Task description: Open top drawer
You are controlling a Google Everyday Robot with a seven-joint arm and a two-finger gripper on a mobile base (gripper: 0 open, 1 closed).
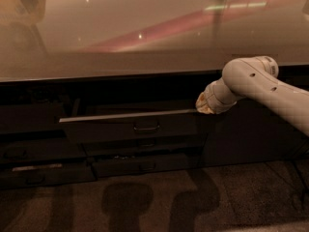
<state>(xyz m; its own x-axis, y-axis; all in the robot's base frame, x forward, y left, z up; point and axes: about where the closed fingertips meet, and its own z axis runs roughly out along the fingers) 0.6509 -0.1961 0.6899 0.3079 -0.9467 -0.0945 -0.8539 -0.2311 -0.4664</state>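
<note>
Where the glossy pale countertop (145, 37) overhangs the dark cabinet, the top drawer (106, 131) stands partly pulled out, its flat matte grey front capped by a thin pale metal edge and carrying a small bar handle (146, 127) at its middle. At the right end of that edge sits the gripper (203, 106), a tan tip on a smooth, rounded white arm (256, 83); whether it is spread or pinched cannot be told. Narrower drawer fronts (140, 166) lie below, above a speckled floor (241, 197)
</note>
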